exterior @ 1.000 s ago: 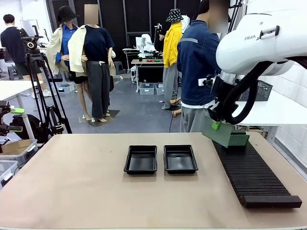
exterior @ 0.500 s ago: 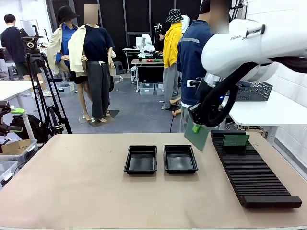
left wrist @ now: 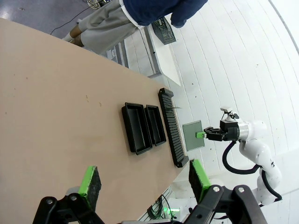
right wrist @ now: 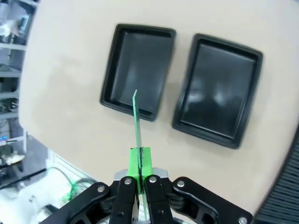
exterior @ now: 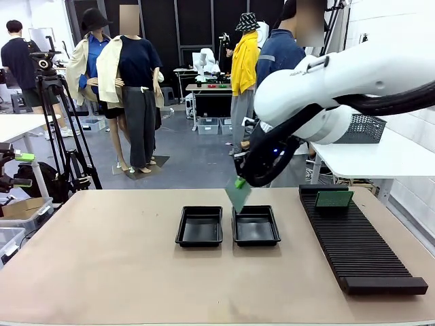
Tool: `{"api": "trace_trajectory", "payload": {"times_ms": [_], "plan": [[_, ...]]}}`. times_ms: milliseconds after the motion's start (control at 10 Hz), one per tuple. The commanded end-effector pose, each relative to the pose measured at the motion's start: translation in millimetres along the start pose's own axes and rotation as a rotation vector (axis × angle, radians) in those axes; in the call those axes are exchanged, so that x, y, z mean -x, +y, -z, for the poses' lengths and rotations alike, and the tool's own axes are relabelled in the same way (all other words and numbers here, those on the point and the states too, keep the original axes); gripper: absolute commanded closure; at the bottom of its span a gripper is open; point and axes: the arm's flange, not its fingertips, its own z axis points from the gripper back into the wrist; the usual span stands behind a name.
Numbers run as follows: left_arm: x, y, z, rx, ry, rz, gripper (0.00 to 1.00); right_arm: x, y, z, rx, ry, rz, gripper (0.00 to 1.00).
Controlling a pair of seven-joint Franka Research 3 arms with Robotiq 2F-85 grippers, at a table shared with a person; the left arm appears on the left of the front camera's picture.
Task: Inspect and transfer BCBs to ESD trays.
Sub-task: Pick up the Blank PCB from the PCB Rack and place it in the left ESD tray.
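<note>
My right gripper [exterior: 239, 182] is shut on the top edge of a green BCB [exterior: 238, 197], which hangs tilted just above the far rim of the right ESD tray [exterior: 255, 225]. The left ESD tray [exterior: 200, 225] lies beside it; both look bare inside. In the right wrist view the BCB [right wrist: 136, 121] shows edge-on between the green pads of the right gripper [right wrist: 139, 162], over the near rim of one tray [right wrist: 138, 70], the other tray [right wrist: 219, 95] alongside. A second BCB [exterior: 334, 198] stands in the rack. My left gripper [left wrist: 145, 179] is open, high above the table.
A long ribbed black rack [exterior: 357, 241] runs along the table's right side. A person in a dark blue jacket [exterior: 279, 54] stands at the far edge behind my right arm. A grey mesh basket [exterior: 367, 129] sits on a white side table. Bare tabletop [exterior: 102, 258] lies left and in front.
My right arm has swung left from over the rack's far end, carrying the BCB across to above the right tray. The left gripper has stayed open.
</note>
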Motion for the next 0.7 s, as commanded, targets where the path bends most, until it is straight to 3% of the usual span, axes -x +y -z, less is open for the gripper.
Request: {"api": "trace_trajectory", "payload": {"times_ms": [0, 400, 600], "plan": [[0, -2, -2, 0.012, -0.002, -0.006, 0.0, -13, 7, 26, -0.094, 0.011, 0.014, 1.0], [0, -2, -2, 0.012, -0.002, -0.006, 0.0, -35, 23, 76, -0.172, 0.018, 0.05, 1.0], [0, -2, -2, 0.012, -0.002, -0.006, 0.0, -50, 15, 100, -0.184, 0.008, 0.099, 1.0]]}}
